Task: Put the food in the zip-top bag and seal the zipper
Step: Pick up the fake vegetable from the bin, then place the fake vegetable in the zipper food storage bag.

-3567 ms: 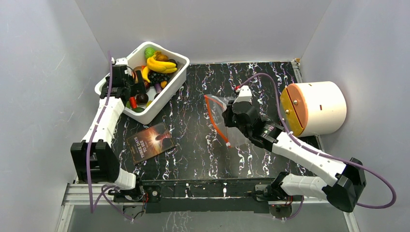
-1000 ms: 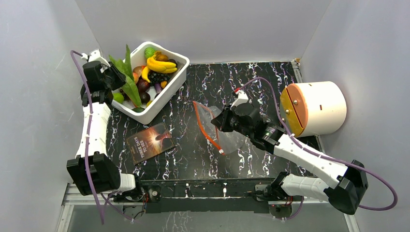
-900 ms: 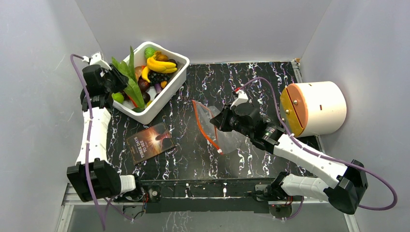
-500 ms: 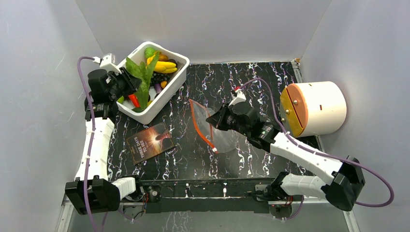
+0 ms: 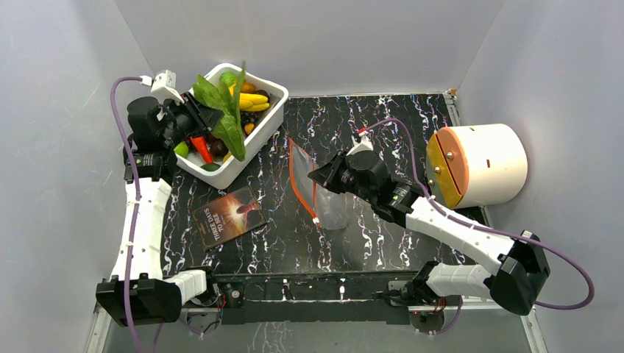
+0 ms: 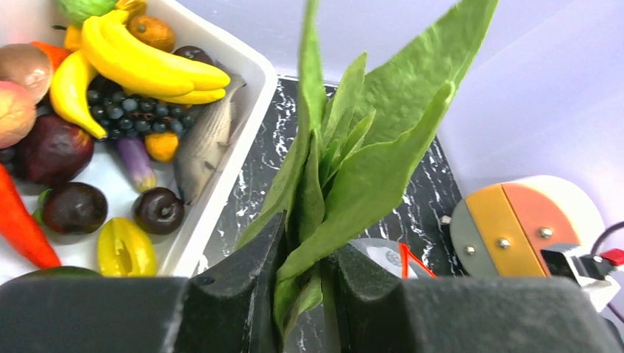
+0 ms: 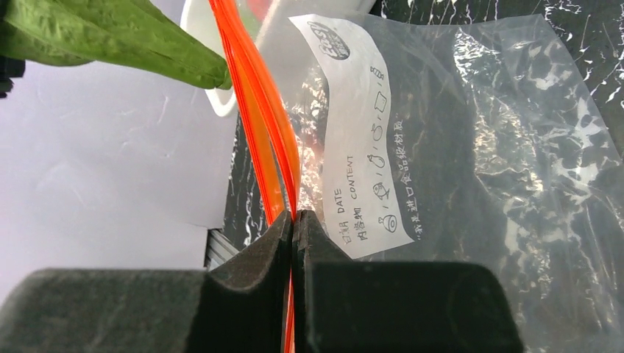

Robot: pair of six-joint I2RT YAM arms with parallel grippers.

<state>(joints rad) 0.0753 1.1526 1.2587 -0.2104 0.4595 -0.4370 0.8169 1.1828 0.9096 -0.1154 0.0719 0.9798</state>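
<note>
My left gripper [image 5: 193,118] [image 6: 305,243] is shut on the stem end of the long green leafy vegetable [image 5: 224,110] [image 6: 353,169]. It holds the vegetable in the air over the middle of the white tub [image 5: 259,140]. More food lies in the tub: a yellow banana bunch [image 5: 254,98] [image 6: 140,62], a long red pepper and dark round fruits. My right gripper [image 5: 318,176] [image 7: 293,217] is shut on the red-orange zipper [image 5: 298,184] [image 7: 257,110]. It holds the clear zip-top bag [image 5: 335,209] [image 7: 478,147] up at mid-table, its mouth facing the tub.
A dark booklet [image 5: 229,217] with an orange picture lies on the black marbled table, front left. A cream cylinder [image 5: 478,163] [image 6: 515,228] with a yellow and orange face rests at the right. Grey walls close in on three sides.
The left gripper has lifted the leafy vegetable out of the tub and swung it a little right, still above the tub. The right gripper has carried the bag a little left and up.
</note>
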